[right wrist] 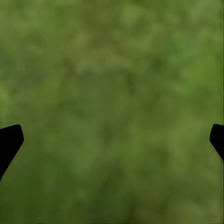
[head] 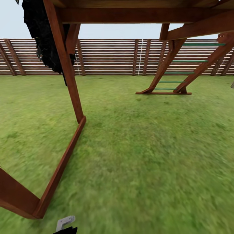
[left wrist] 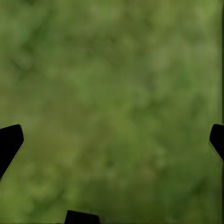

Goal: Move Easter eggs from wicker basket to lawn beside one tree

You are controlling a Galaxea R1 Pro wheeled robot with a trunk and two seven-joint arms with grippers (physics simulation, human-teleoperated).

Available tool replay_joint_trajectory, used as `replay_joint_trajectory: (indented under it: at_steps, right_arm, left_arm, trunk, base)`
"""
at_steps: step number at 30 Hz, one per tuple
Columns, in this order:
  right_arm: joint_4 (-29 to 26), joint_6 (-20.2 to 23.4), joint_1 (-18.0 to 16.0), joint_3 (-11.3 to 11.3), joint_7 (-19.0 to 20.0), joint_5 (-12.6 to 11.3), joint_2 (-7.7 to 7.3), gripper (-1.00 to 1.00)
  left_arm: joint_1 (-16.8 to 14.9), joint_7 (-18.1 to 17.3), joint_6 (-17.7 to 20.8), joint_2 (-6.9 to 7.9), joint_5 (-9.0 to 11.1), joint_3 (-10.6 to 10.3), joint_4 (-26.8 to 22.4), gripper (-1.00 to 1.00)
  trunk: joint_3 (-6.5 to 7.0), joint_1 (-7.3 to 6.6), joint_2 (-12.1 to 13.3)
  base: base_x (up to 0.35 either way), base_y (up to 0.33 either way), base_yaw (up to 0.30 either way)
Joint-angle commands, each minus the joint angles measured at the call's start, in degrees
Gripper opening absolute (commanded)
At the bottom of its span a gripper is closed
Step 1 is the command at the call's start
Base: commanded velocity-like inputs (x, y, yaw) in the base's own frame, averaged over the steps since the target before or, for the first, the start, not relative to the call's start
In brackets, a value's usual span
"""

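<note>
The three Easter eggs and the wicker basket are out of view. The lawn [head: 139, 156] spreads ahead as short mottled green grass. A dark, blackish tree canopy [head: 40, 32] hangs at the upper left behind a wooden post, and its trunk is hidden. My left gripper [left wrist: 116, 140] is open over blurred grass, its black fingertips [left wrist: 9, 142] far apart with nothing between them. My right gripper [right wrist: 116, 140] is open the same way over grass, fingertips [right wrist: 9, 140] at the frame's sides.
A brown wooden play frame stands over me: a slanted post [head: 66, 68], a ground beam [head: 63, 165] running to the near left, and a ladder with green rungs [head: 182, 70] at the far right. A horizontal-slat fence [head: 110, 57] closes the lawn behind.
</note>
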Motion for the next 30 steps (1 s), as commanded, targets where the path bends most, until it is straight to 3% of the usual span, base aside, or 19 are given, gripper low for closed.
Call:
replay_joint_trajectory:
  at_steps: [1, 30]
  right_arm:
    - [0.0, 0.0, 0.0, 0.0, 0.0, 0.0, -0.02, 1.00]
    - [0.1, 0.0, 0.0, 0.0, -0.2, 0.4, -0.05, 1.00]
  left_arm:
    - [0.0, 0.0, 0.0, 0.00, 0.0, 0.0, 0.0, 1.00]
    - [0.0, 0.1, 0.0, 0.00, 0.0, 0.0, 0.0, 1.00]
  trunk:
    - [0.00, 0.00, 0.0]
    - [0.00, 0.00, 0.0]
  base:
    - [0.339, 0.000, 0.000]
    - [0.339, 0.000, 0.000]
